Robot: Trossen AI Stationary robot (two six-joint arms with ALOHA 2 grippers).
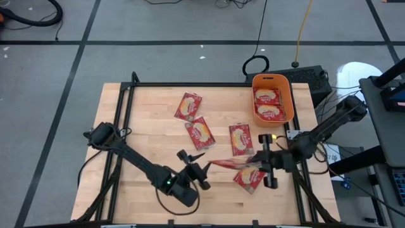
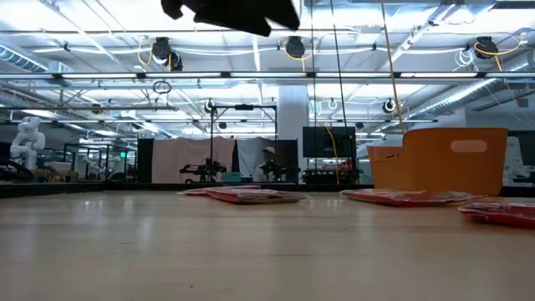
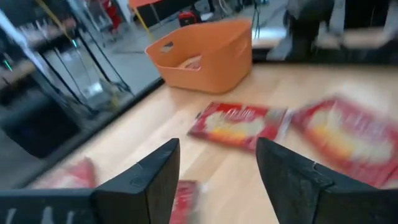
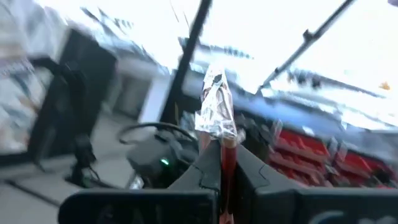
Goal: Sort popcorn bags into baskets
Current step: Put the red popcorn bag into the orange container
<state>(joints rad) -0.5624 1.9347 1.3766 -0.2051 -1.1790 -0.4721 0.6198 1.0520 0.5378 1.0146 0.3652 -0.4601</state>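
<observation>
Several red popcorn bags lie flat on the wooden table: one [image 1: 188, 106] far left, one [image 1: 200, 133] near the middle, one [image 1: 240, 138] beside it, and one [image 1: 249, 178] near the right gripper. The orange basket [image 1: 273, 98] stands at the far right corner with two bags [image 1: 268, 104] inside. My right gripper [image 1: 258, 162] is shut on another bag [image 1: 228, 163] above the table. My left gripper [image 1: 201, 168] hovers open just left of that bag's free end, touching nothing. In the left wrist view its fingers [image 3: 217, 168] point toward the basket [image 3: 205, 56]. My right gripper pinches one popcorn bag between its two fingers at the bag's right-hand end [image 4: 227, 163]. The fingers come level from the table's right. The bag is lifted clear, turned on edge, and sticks out toward the left, its silvery crimped far end [image 4: 214, 115] free.
Black frame rails run along the table's far [image 1: 190, 84] and side edges. Cables and a dark box [image 1: 310, 77] lie beyond the basket. Bare wood stretches across the table's left half [image 1: 145, 126]. The low view shows the basket [image 2: 443, 159] and flat bags [image 2: 251, 196].
</observation>
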